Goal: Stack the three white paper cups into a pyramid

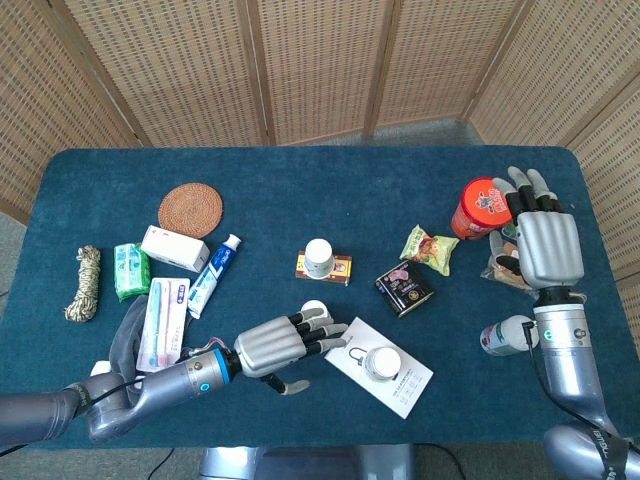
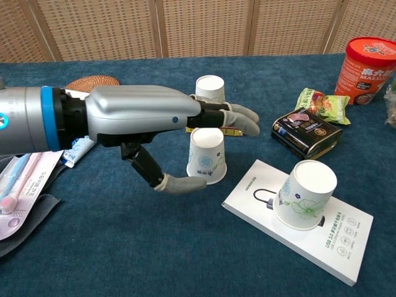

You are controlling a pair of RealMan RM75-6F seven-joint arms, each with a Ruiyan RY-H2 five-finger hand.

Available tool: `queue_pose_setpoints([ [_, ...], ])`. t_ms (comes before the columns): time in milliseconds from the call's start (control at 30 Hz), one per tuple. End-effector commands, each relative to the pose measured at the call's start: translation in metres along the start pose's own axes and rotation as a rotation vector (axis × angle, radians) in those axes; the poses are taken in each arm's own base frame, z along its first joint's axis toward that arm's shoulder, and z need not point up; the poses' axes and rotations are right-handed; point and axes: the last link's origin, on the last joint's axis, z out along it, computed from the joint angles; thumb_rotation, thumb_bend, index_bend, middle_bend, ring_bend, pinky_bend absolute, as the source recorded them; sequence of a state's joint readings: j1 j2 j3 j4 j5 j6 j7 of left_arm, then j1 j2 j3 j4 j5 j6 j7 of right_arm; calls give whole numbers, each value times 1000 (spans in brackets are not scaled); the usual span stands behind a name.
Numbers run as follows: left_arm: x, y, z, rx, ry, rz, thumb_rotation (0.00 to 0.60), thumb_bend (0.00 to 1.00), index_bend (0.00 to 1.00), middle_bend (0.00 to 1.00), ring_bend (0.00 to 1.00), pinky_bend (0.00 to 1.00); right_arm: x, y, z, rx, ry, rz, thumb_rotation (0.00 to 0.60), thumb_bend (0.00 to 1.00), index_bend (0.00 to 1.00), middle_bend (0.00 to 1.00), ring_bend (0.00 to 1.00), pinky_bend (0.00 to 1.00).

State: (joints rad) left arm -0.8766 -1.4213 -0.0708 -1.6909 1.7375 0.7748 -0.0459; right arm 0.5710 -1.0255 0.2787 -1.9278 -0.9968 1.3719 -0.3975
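Three white paper cups stand upside down. One cup point(image 1: 318, 257) point(image 2: 210, 90) sits on a flat yellow box. The middle cup point(image 1: 312, 308) point(image 2: 206, 157) stands on the blue cloth, partly covered in the head view. The third cup point(image 1: 381, 362) point(image 2: 305, 195) sits on a white carton. My left hand point(image 1: 285, 343) point(image 2: 154, 117) is open, its fingers stretched over the middle cup and its thumb low beside the cup's left side; it holds nothing. My right hand point(image 1: 546, 245), seen only in the head view, is open with fingers apart at the far right.
A black packet point(image 2: 306, 132), a green snack bag point(image 2: 322, 103) and a red tub point(image 2: 365, 62) lie right of the cups. Toothpaste point(image 1: 210, 278), a white box point(image 1: 174, 247), a toothbrush pack point(image 1: 160, 320), a woven coaster point(image 1: 190, 209) and a rope point(image 1: 83, 284) fill the left. A small bottle point(image 1: 503, 335) lies near my right forearm.
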Motion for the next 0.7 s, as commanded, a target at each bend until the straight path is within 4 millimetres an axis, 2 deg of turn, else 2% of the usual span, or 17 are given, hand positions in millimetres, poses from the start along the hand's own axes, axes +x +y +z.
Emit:
queue_pose_setpoints([
  [33, 0, 4, 15, -16, -8, 32, 380, 450, 0, 0, 0, 0, 2, 2, 0, -3, 1, -1, 600, 490, 154, 94, 14, 284],
  [233, -4, 12, 40, -31, -15, 58, 447, 450, 0, 0, 0, 0, 6, 5, 1, -10, 5, 1, 600, 488, 153, 93, 14, 284],
  [700, -13, 30, 88, -70, -14, 79, 457, 450, 0, 0, 0, 0, 12, 14, 3, -21, 8, 2, 600, 490, 153, 92, 9, 283],
])
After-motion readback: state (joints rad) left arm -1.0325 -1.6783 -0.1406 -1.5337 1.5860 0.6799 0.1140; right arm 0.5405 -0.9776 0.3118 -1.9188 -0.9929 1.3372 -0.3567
